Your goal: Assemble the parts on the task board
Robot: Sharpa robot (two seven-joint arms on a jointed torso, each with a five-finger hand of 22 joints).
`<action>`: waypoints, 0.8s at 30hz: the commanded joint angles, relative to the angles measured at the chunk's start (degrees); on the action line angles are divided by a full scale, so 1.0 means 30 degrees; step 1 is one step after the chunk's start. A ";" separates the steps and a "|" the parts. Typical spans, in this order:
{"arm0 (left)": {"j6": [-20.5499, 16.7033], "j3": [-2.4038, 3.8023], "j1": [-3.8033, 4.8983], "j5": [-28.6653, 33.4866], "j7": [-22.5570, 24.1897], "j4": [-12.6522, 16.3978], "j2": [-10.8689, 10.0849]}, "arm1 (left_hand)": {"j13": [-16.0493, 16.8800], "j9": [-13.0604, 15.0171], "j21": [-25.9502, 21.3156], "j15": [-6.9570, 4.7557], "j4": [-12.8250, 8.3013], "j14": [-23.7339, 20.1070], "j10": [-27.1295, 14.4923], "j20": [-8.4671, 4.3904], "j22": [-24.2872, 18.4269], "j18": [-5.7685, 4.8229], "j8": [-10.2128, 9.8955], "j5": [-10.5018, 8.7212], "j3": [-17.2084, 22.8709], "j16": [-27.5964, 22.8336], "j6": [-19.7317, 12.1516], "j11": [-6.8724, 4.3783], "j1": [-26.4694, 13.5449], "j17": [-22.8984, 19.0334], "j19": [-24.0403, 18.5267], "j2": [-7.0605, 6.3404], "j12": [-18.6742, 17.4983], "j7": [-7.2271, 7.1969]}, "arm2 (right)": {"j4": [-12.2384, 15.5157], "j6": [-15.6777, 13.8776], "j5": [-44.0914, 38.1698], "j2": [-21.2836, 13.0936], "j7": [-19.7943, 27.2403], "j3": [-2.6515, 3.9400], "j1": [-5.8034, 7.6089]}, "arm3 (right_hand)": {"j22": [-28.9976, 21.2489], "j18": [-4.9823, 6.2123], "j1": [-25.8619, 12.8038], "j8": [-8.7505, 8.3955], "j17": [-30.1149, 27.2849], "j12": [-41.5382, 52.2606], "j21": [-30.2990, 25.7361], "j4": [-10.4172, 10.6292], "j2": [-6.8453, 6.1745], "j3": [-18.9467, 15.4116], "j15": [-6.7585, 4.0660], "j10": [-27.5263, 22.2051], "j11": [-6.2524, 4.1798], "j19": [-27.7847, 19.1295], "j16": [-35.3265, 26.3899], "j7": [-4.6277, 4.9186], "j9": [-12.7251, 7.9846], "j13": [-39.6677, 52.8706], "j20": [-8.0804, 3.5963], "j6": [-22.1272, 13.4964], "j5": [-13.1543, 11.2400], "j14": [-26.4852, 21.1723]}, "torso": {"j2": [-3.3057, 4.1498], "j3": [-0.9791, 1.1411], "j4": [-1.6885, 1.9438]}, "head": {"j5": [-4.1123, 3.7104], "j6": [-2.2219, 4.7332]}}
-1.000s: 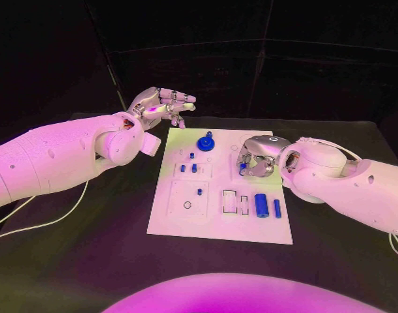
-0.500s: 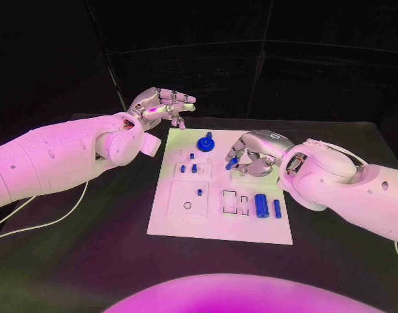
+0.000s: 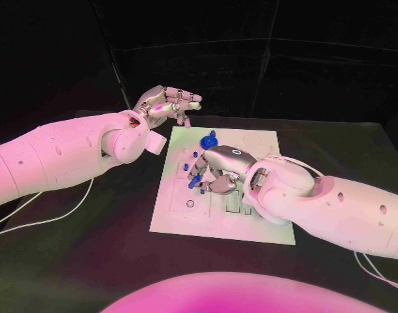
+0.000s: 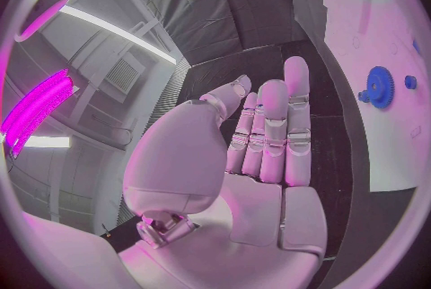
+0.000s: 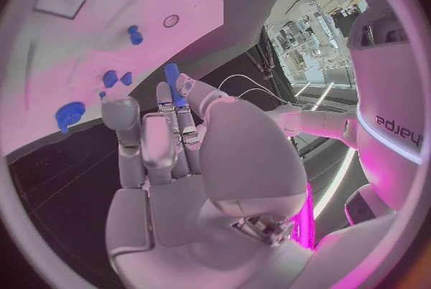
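right hand [image 3: 219, 173] now swung in over the middle of the white board [image 3: 255, 228] from its right side, pinching a blue peg [image 3: 195, 183] in its fingertips, probably heading for a hole there, left hand [image 3: 166, 104] off the board's far-left corner, fingers together, empty

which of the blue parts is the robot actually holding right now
The slim blue peg gripped in the right hand over the task board. The blue gear and the small blue pegs sit on the board untouched.
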 commanded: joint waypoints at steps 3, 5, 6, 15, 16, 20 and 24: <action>0.0196 0.0015 0.0042 0.0072 0.0121 0.0018 0.0090 | -0.0021 -0.0025 -0.0082 -0.0049 0.0010 -0.0136 -0.0135 0.0042 -0.0029 0.0251 -0.0018 -0.0010 -0.0138 -0.0046 -0.0060 0.0049 -0.0052 -0.0013 -0.0095 0.0031 0.0063 0.0103 | -0.0469 0.1274 -0.0031 0.0554 0.0890 -0.0346 -0.0178 | -0.0049 -0.0166 -0.0270 -0.0044 -0.0021 -0.0141 0.0053 0.0006 -0.0079 0.0191 -0.0121 0.0151 0.0041 -0.0047 0.0004 0.0084 0.0004 0.0006 -0.0032 0.0020 0.0094 0.0189 | 0.0000 -0.0005 -0.0013 | 0.0301 -0.0154; 0.0166 0.0015 0.0044 0.0072 0.0099 0.0031 0.0096 | -0.0021 -0.0023 -0.0086 -0.0046 0.0018 -0.0138 -0.0142 0.0046 -0.0033 0.0251 -0.0016 -0.0009 -0.0140 -0.0038 -0.0063 0.0051 -0.0057 -0.0011 -0.0095 0.0047 0.0071 0.0106 | -0.0639 0.1542 -0.0060 0.0677 0.0892 -0.0439 -0.0253 | -0.0041 -0.0168 -0.0317 -0.0050 -0.0001 -0.0159 0.0057 0.0021 -0.0081 0.0197 -0.0115 0.0158 0.0046 -0.0049 0.0017 0.0091 0.0003 0.0007 -0.0027 0.0021 0.0080 0.0192 | 0.0003 -0.0003 -0.0024 | 0.0349 -0.0190; 0.0144 0.0015 0.0045 0.0072 0.0091 0.0031 0.0098 | -0.0020 -0.0022 -0.0093 -0.0042 0.0029 -0.0140 -0.0151 0.0051 -0.0037 0.0251 -0.0014 -0.0006 -0.0142 -0.0027 -0.0068 0.0055 -0.0063 -0.0008 -0.0096 0.0067 0.0082 0.0109 | -0.0731 0.1649 -0.0081 0.0731 0.0892 -0.0476 -0.0299 | -0.0041 -0.0168 -0.0317 -0.0050 -0.0001 -0.0159 0.0057 0.0021 -0.0081 0.0197 -0.0115 0.0158 0.0046 -0.0049 0.0017 0.0091 0.0003 0.0007 -0.0027 0.0021 0.0080 0.0192 | -0.0002 -0.0003 -0.0042 | 0.0381 -0.0203; 0.0081 0.0016 0.0049 0.0072 0.0093 0.0003 0.0162 | -0.0020 -0.0020 -0.0097 -0.0039 0.0044 -0.0136 -0.0155 0.0054 -0.0040 0.0251 -0.0011 -0.0005 -0.0144 -0.0015 -0.0069 0.0058 -0.0076 0.0004 -0.0095 0.0089 0.0090 0.0113 | -0.1189 0.2253 -0.0837 0.1087 0.0695 -0.0594 -0.0577 | -0.0059 -0.0165 -0.0344 -0.0054 -0.0024 -0.0171 0.0049 0.0028 -0.0082 0.0204 -0.0111 0.0163 0.0049 -0.0060 0.0007 0.0092 0.0002 0.0009 -0.0024 0.0021 0.0072 0.0188 | 0.0002 0.0036 -0.0022 | 0.0450 -0.0269; 0.0080 0.0016 0.0049 0.0072 0.0094 -0.0003 0.0174 | -0.0020 -0.0020 -0.0097 -0.0039 0.0044 -0.0136 -0.0155 0.0054 -0.0040 0.0251 -0.0011 -0.0005 -0.0144 -0.0015 -0.0069 0.0058 -0.0076 0.0004 -0.0095 0.0089 0.0090 0.0113 | -0.1220 0.2275 -0.1006 0.1110 0.0600 -0.0597 -0.0590 | -0.0059 -0.0165 -0.0344 -0.0054 -0.0024 -0.0171 0.0049 0.0028 -0.0082 0.0204 -0.0111 0.0163 0.0049 -0.0060 0.0007 0.0092 0.0002 0.0009 -0.0024 0.0021 0.0072 0.0188 | -0.0009 0.0032 -0.0020 | 0.0453 -0.0274; 0.0051 0.0016 0.0049 0.0072 0.0129 -0.0023 0.0200 | -0.0020 -0.0020 -0.0097 -0.0039 0.0044 -0.0136 -0.0155 0.0054 -0.0040 0.0251 -0.0011 -0.0005 -0.0144 -0.0015 -0.0069 0.0058 -0.0076 0.0004 -0.0095 0.0089 0.0090 0.0113 | -0.1334 0.2135 -0.1566 0.1152 0.0136 -0.0603 -0.0618 | -0.0068 -0.0164 -0.0358 -0.0060 -0.0043 -0.0182 0.0045 0.0027 -0.0086 0.0211 -0.0109 0.0162 0.0050 -0.0067 -0.0002 0.0092 0.0000 0.0008 -0.0022 0.0017 0.0067 0.0185 | -0.0029 0.0031 -0.0038 | 0.0496 -0.0290; -0.0004 0.0016 0.0047 0.0072 0.0200 -0.0047 0.0225 | -0.0019 -0.0019 -0.0100 -0.0036 0.0055 -0.0128 -0.0159 0.0057 -0.0043 0.0251 -0.0008 -0.0004 -0.0144 0.0004 -0.0070 0.0059 -0.0082 0.0030 -0.0094 0.0106 0.0097 0.0116 | -0.1416 0.2081 -0.1910 0.1169 -0.0200 -0.0603 -0.0628 | -0.0041 -0.0169 -0.0365 -0.0062 -0.0017 -0.0188 0.0058 0.0023 -0.0096 0.0213 -0.0108 0.0164 0.0049 -0.0057 0.0012 0.0091 0.0000 0.0009 -0.0021 0.0017 0.0065 0.0189 | -0.0017 0.0029 -0.0043 | 0.0621 -0.0298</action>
